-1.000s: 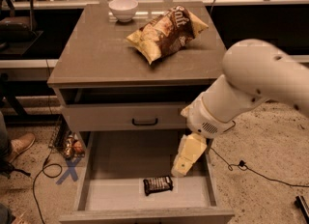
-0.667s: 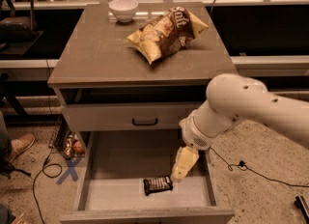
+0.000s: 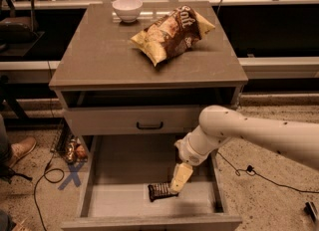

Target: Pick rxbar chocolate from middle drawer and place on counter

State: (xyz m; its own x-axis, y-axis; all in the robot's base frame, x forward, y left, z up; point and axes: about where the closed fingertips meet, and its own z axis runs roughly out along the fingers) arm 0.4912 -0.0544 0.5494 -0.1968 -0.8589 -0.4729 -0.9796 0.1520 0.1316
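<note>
In the middle drawer [image 3: 119, 202], my end effector [image 3: 175, 187] seems to reach the rxbar chocolate [image 3: 159, 191]; its grip state I cannot tell. I'd centre before closing.

One bowl [image 3: 128, 9], one chip bag [image 3: 172, 33], one rxbar chocolate [image 3: 160, 191], one gripper [image 3: 179, 179] down in the middle drawer [image 3: 119, 201].

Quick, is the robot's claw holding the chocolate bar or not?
Gripper: down in the middle drawer, at the right end of the rxbar chocolate; it cannot be told whether it is open, shut or gripping the bar.
</note>
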